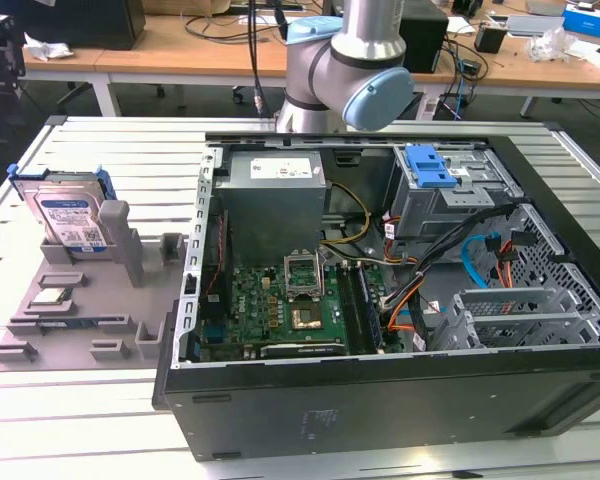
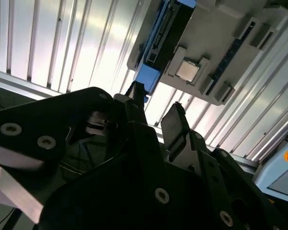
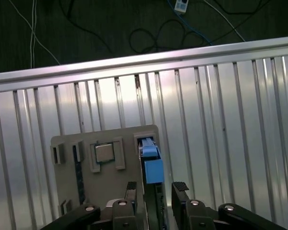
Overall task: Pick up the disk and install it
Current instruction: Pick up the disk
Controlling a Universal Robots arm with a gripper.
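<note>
**Lining up over the disk**

The ribbed table [image 1: 80,440] carries the open case [image 1: 380,400] and, at the exterior view's left, a grey tray [image 1: 110,300]. The disk [image 1: 68,215] stands upright on its edge in a holder on this tray, well apart from the case. In the first wrist view the gripper [image 3: 156,189] hangs over the disk, spread wide and empty, with the blue rail between its fingers [image 3: 131,188]. I think a good grasp needs the fingers parallel to the flat faces and centred, clear of the small chip [image 3: 104,153] beside.

Disk [image 1: 68,215] in tray [image 1: 140,300], chip [image 1: 50,296] beside — case [image 1: 380,400] near
</note>
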